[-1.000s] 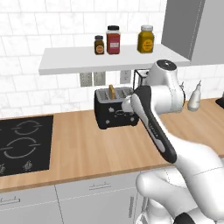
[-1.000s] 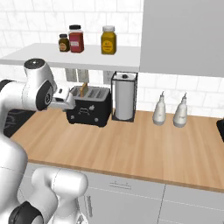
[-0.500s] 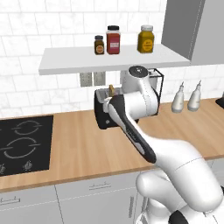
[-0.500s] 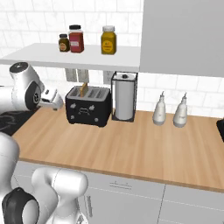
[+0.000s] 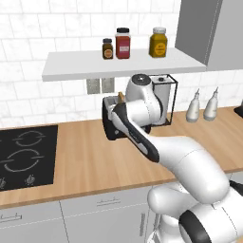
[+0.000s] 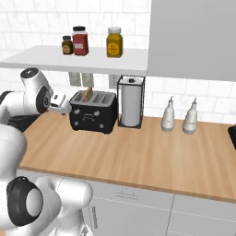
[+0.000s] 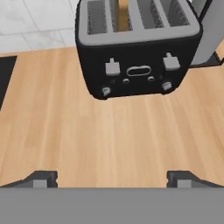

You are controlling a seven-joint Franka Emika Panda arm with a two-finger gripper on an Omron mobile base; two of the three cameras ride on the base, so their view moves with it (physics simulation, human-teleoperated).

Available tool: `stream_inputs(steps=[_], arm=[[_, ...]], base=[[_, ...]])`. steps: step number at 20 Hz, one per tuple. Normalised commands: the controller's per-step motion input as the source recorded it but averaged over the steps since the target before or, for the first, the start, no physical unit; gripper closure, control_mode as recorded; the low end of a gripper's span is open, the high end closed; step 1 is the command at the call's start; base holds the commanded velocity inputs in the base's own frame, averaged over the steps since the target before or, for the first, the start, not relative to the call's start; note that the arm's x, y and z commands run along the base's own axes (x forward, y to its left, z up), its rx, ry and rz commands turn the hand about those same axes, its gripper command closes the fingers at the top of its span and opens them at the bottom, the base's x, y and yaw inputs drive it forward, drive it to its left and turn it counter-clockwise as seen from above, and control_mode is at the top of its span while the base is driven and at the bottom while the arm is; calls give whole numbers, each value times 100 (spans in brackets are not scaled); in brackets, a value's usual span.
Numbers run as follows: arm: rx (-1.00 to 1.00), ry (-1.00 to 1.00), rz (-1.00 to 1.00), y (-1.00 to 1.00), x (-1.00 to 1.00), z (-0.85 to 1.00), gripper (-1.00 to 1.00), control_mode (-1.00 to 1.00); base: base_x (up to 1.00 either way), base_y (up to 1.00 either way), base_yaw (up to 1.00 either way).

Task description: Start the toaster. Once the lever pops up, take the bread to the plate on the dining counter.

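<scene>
On wood counter [image 6: 138, 152], toaster [image 6: 93, 111] set beside paper-towel holder [image 6: 131, 101]. Bread [image 7: 122, 12] seen upright in slot in hand view; both front levers [image 7: 112, 67] shown there. Gripper [image 7: 112, 178] spread wide, empty, apart from toaster front.

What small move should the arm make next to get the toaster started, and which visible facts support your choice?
Probably ease the open gripper forward toward the toaster and line it up with the left lever. The hand view shows wood counter between the fingertips and the toaster front, so nothing is touched yet. The bread stands in a slot on the left, and both levers sit high.
</scene>
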Motion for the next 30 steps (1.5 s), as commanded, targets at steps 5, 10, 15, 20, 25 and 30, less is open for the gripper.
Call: stream_inputs(steps=[5,10,15,20,25,30], arm=[[3,0,0,-37,54,-29,-100,-100],[0,0,0,-12,47,-33,-100,-100],[0,0,0,0,36,-30,-100,-100],[0,-6,0,0,14,-17,-100,-100],[0,-9,0,0,9,-16,-100,-100],[0,-6,0,0,26,-6,-100,-100]], base=[[0,0,0],[0,0,0],[0,0,0],[0,0,0],[0,0,0],[0,0,0]])
